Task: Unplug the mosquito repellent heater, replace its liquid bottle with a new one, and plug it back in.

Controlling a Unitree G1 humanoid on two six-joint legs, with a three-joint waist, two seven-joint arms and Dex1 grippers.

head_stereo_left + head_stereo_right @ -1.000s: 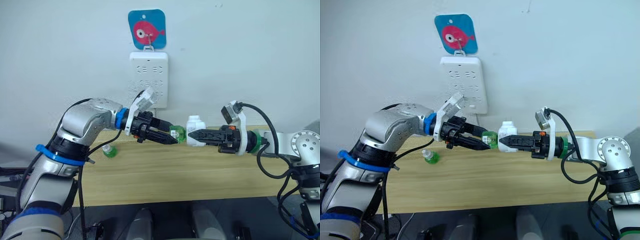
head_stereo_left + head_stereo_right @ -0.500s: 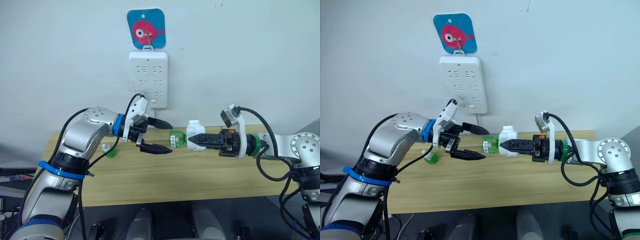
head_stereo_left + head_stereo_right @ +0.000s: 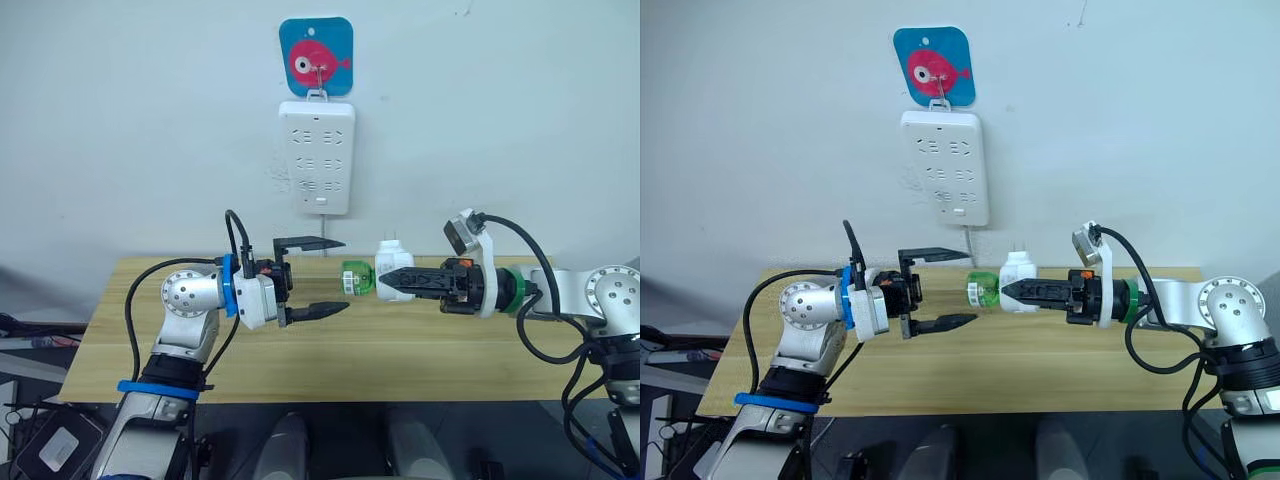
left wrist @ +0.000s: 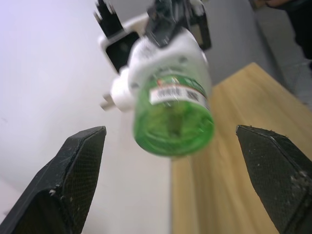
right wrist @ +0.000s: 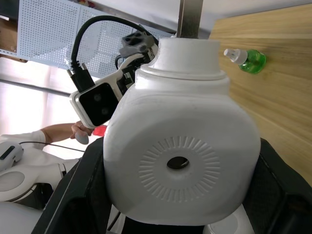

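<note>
Lighting is bright, even and diffuse in the head views, with soft shadows on the wall (image 3: 150, 120). In the left wrist view, the liquid bottle (image 4: 174, 119) is blurred. The right wrist view is overexposed at 9 o'clock.

Person's hand (image 5: 80, 131) partly hidden

We see the mosquito repellent heater (image 5: 180, 161) plain white, with a ring of fine ribs round its dark vent hole. The liquid bottle (image 4: 174, 122) screwed into it is translucent green, with a white label printed in black. Past the right gripper's (image 3: 380, 283) black fingertips lies the new one (image 5: 246, 60), green, white-capped.
</note>
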